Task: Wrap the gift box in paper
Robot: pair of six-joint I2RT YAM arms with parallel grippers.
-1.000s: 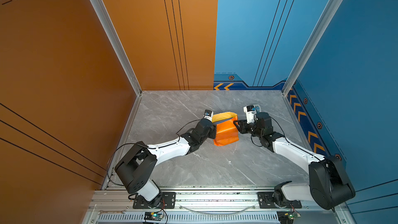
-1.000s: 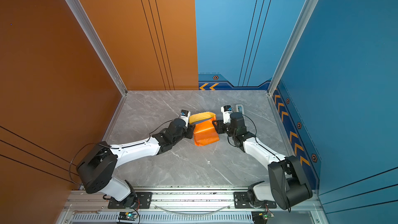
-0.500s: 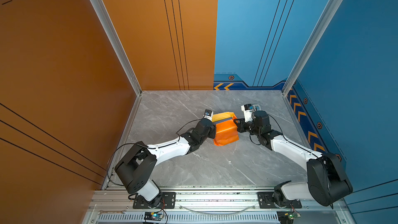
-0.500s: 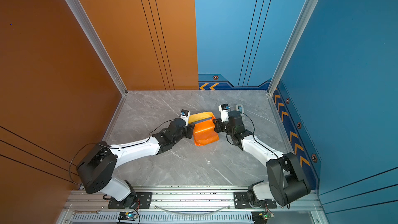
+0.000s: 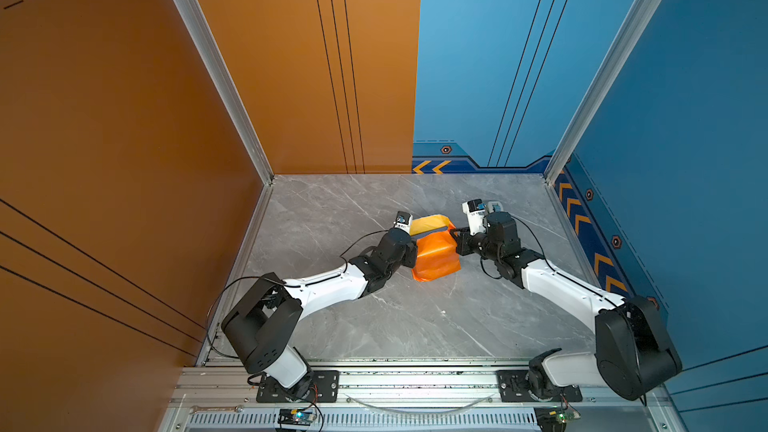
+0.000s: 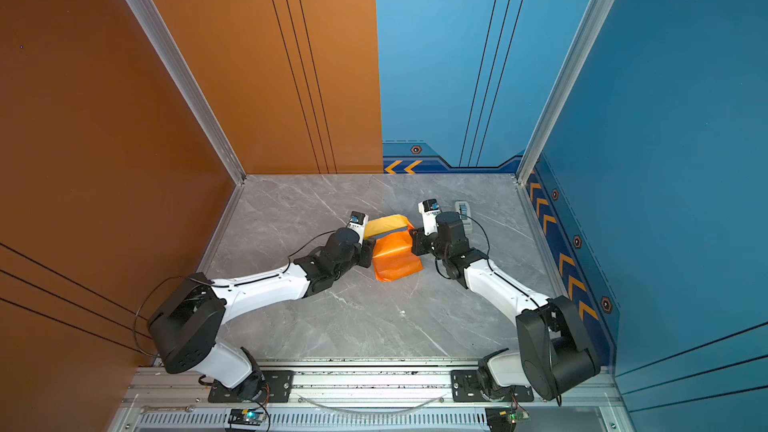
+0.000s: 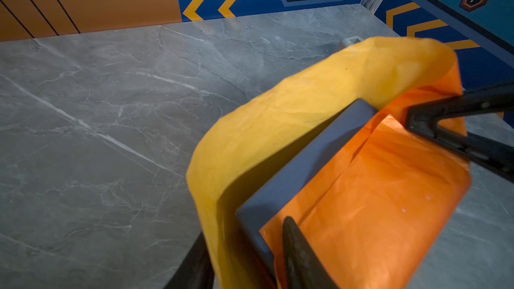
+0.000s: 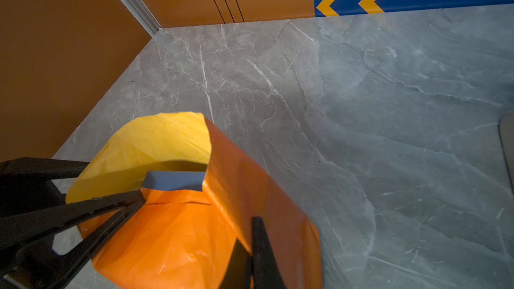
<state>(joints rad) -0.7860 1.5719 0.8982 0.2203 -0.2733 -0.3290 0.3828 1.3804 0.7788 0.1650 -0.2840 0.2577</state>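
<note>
The gift box [image 7: 306,162] is navy and mostly covered by the paper [image 5: 436,257], orange side out, so only a blue strip [image 8: 173,180] shows. A pale yellow flap [image 6: 384,224] of the paper arches up behind the box. My left gripper [image 7: 247,229] grips the box's left edge, with one finger outside the yellow flap and the other on the orange sheet on top. My right gripper [image 8: 249,232] is shut, pinching an orange fold at the box's right side. In both top views the grippers [image 5: 415,253] [image 5: 455,243] face each other across the parcel.
A small grey-white tape dispenser [image 6: 462,210] sits on the marble table behind the right wrist. Orange and blue walls [image 5: 332,76] close in the back and both sides. A metal rail [image 5: 415,371] runs along the table's front edge.
The right gripper has moved slightly left, up to the box, and closed on the orange fold. The left gripper keeps its grip in the same place.
</note>
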